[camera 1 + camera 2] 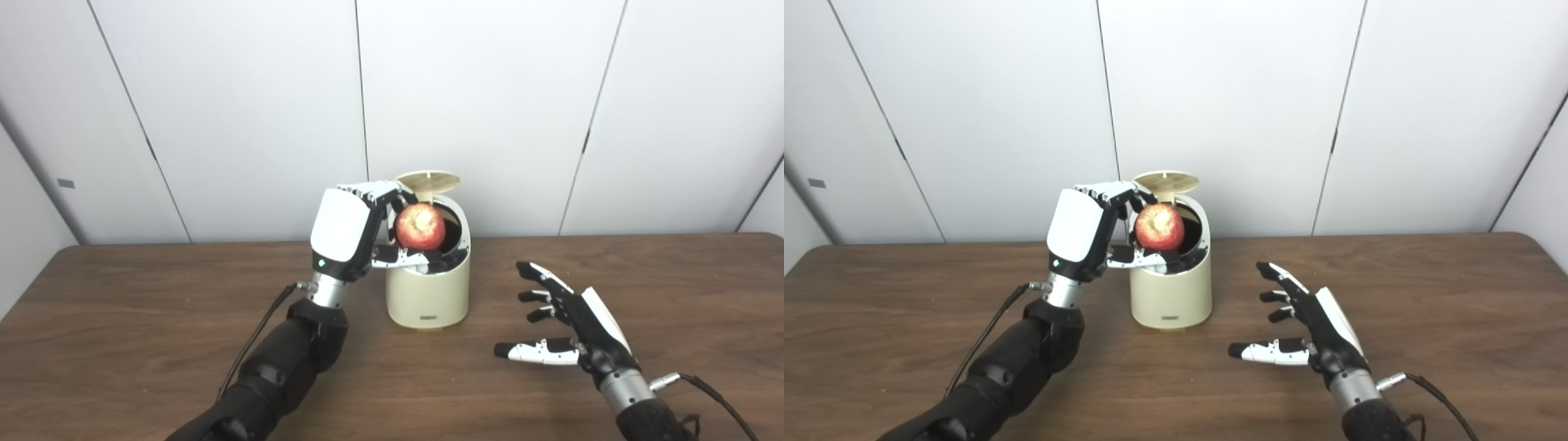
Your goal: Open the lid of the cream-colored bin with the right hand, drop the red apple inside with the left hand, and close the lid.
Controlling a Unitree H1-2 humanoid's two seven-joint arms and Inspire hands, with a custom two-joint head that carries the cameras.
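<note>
Apple (420,226) in left hand (343,233) over open bin (427,294)

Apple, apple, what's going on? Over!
Left robot hand holding red apple over the open bin. Lid up. Right robot hand open, off to the side. Nothing in the way.

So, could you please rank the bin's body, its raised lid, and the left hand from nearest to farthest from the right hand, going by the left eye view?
1. The cream-colored bin body, just left of the open right hand.
2. The left hand, beyond the bin's left side, holding the red apple.
3. The lid, raised at the bin's back.
</note>
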